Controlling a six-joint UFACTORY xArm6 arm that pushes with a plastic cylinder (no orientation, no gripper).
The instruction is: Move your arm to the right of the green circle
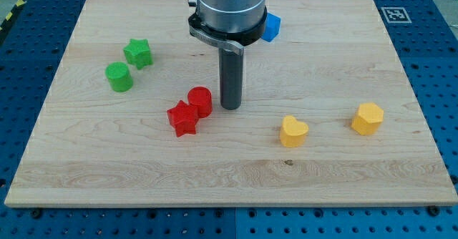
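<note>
The green circle (119,76) is a short green cylinder at the view's left, just below and left of a green star (137,53). My tip (230,106) is the lower end of the dark rod, near the board's middle. It stands well to the right of the green circle and a little lower in the view, just right of a red circle (200,101). The tip looks slightly apart from the red circle.
A red star (183,119) touches the red circle at its lower left. A yellow heart (293,132) and a yellow hexagon-like block (367,118) lie at the right. A blue block (270,27) is partly hidden behind the arm at the top. The wooden board (71,174) ends on blue table.
</note>
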